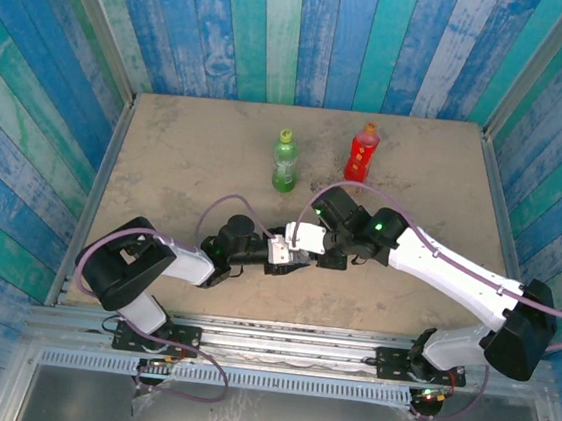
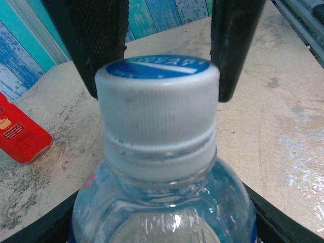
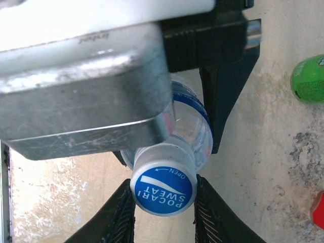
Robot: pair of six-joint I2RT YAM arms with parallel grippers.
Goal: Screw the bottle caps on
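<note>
Tan table, three bottles, three caps

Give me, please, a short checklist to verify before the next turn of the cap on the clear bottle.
1. Left hand holds the clear bottle by its body: ok.
2. Right hand is closed on the blue-topped cap, one finger on each side: ok.
3. Cap sits level on the neck, not tilted: ok.
4. Cap is fully tight: cannot tell.
5. Green bottle and red bottle stand upright, apart from both arms: ok.
</note>
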